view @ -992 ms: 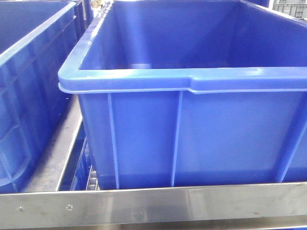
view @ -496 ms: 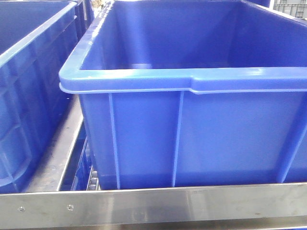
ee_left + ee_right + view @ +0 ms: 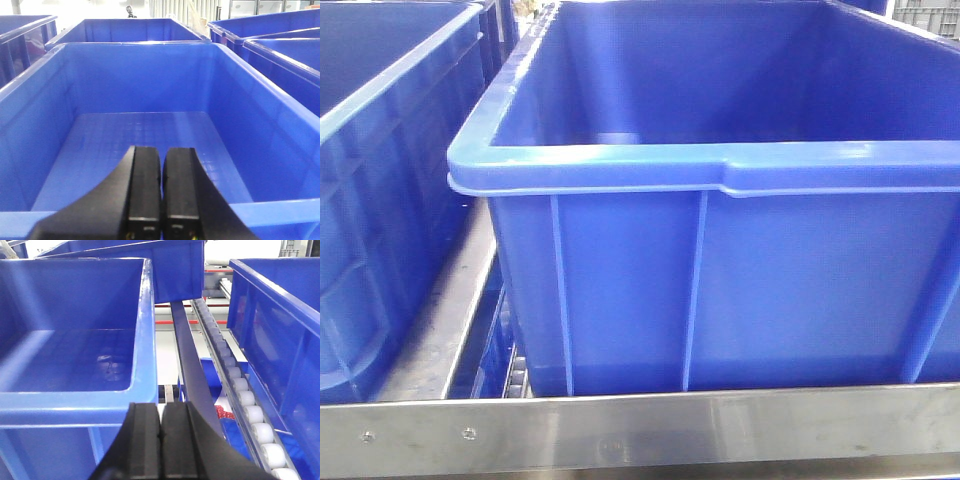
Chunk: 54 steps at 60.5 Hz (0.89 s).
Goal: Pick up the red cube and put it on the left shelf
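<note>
No red cube shows clearly in any view. A small red speckled patch (image 3: pixel 223 413) lies low between the rails in the right wrist view; I cannot tell what it is. My left gripper (image 3: pixel 161 151) is shut and empty, hovering over the near rim of a large empty blue bin (image 3: pixel 145 135). My right gripper (image 3: pixel 161 407) is shut and empty, just outside the right front corner of another blue bin (image 3: pixel 75 405). Neither gripper shows in the front view.
The front view is filled by a big blue bin (image 3: pixel 720 160) on a shelf with a steel front rail (image 3: pixel 640 428), and a second bin (image 3: pixel 380 200) to its left. White rollers (image 3: pixel 240 390) and a dark rail (image 3: pixel 192 370) run beside the right gripper. More blue bins stand behind.
In the front view the bins have shifted a few pixels to the right and slightly down. Nothing was grasped or released.
</note>
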Each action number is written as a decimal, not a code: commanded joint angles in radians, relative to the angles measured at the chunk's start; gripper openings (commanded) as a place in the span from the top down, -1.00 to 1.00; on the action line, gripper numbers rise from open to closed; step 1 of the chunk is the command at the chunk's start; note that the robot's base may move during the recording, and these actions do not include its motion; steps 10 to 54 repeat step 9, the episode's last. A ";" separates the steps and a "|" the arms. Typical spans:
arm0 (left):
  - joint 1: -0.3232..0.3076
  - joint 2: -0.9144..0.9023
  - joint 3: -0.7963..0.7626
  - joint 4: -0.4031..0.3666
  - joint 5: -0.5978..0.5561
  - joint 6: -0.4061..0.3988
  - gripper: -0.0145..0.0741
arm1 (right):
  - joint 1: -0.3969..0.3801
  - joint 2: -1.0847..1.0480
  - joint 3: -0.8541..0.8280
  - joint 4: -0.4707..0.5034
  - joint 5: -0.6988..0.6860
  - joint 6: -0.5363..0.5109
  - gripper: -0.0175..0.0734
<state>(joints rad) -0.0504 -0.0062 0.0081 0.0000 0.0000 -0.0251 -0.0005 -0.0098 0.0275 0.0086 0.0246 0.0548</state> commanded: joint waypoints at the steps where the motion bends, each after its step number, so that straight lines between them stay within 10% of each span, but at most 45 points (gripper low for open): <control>1: -0.001 -0.015 0.025 0.000 -0.083 0.000 0.44 | -0.005 -0.022 -0.015 -0.009 -0.081 0.000 0.57; 54: -0.001 -0.015 0.025 0.000 -0.083 0.000 0.44 | -0.005 -0.022 -0.015 -0.009 -0.081 0.000 0.57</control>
